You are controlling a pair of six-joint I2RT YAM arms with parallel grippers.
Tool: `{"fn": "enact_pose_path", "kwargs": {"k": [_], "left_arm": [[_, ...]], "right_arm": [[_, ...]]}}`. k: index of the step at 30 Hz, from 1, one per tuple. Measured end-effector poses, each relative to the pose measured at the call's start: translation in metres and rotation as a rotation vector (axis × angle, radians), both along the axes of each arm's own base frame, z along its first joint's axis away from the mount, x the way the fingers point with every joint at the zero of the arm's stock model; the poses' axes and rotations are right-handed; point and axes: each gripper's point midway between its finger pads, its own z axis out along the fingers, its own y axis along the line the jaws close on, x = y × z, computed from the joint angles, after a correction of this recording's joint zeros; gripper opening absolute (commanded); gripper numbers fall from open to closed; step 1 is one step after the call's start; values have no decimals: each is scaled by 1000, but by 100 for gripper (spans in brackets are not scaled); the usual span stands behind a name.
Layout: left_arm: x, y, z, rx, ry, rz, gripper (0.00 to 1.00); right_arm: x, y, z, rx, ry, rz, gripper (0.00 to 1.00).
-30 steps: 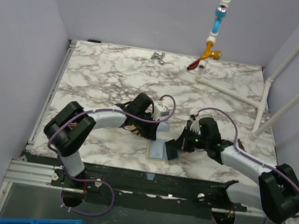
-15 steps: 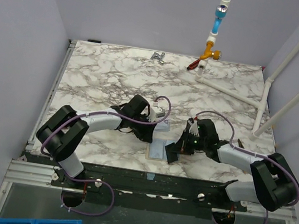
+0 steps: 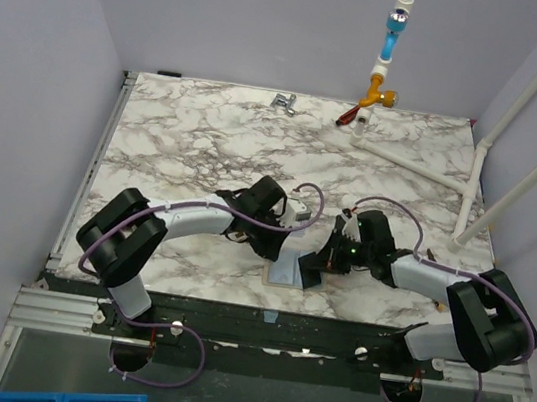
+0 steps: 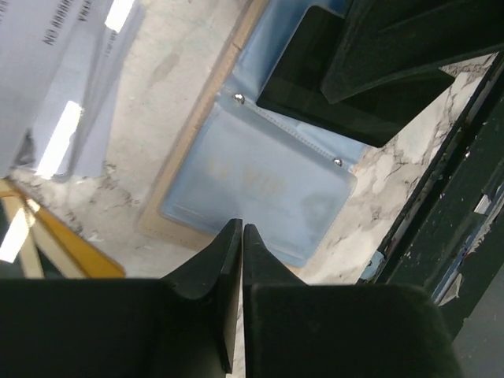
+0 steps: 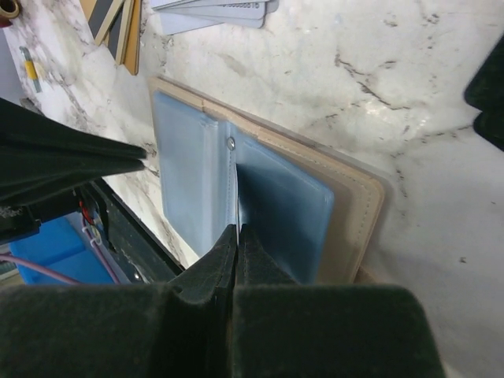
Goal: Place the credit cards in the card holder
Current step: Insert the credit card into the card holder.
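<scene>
**Top view:** left tool (image 3: pixel 279 246) and right tool (image 3: pixel 313 266) meet over the open card holder (image 3: pixel 283 272), which lies on the table (image 3: pixel 188 128).
**Left wrist:** jaws pressed narrow, gripping nothing. The holder's blue sleeves lie just ahead of the tips, and the credit cards (image 4: pixel 79 102) lie ahead-left.
**Right wrist:** jaws pinch 1 black card over the holder, with the other cards farther ahead.

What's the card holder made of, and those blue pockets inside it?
The card holder has a tan cover that looks like leather or fake leather: matte, with a seam along its edge. The blue pockets look like soft, see-through plastic, slightly shiny, and small shiny studs, probably metal, pin them.
</scene>
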Motion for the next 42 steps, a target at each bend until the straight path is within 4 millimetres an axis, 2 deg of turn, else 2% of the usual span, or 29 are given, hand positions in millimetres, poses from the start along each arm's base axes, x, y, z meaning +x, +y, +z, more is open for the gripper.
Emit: {"fn": "enact_pose_path", "kwargs": {"k": [4, 12, 15, 18, 22, 25, 29, 31, 32, 33, 37, 42], "left_arm": [[-12, -7, -19, 59, 53, -30, 2], [-13, -34, -18, 2, 142, -85, 3], [-12, -46, -17, -32, 167, -113, 8], [-11, -51, -14, -41, 167, -129, 20], [-6, -52, -4, -42, 138, -157, 32], [2, -55, 16, -53, 85, -186, 39], [4, -53, 42, -87, 3, -220, 41], [0, -50, 42, -86, -15, -228, 40], [-14, -42, 34, -70, -7, -242, 40], [-18, -39, 28, -61, -9, -243, 39], [-49, -9, -22, 42, 47, -234, 37], [-37, -15, -22, 32, -4, -205, 34]], "right_arm": [[1, -7, -2, -6, -1, -28, 1], [9, -24, -1, -42, -46, -107, 1], [14, -32, 2, -58, -55, -144, 1], [16, -36, 7, -59, -71, -163, 1], [18, -35, 21, -30, -118, -171, 1], [13, -37, 23, -20, -132, -177, 1], [6, -40, 18, -8, -129, -191, 1], [3, -41, 13, 1, -130, -199, 1], [2, -41, 12, 6, -128, -204, 1], [2, -41, 10, 11, -129, -208, 1], [5, -39, 10, 41, -151, -221, 1], [11, -36, 17, 71, -184, -233, 1]]}}
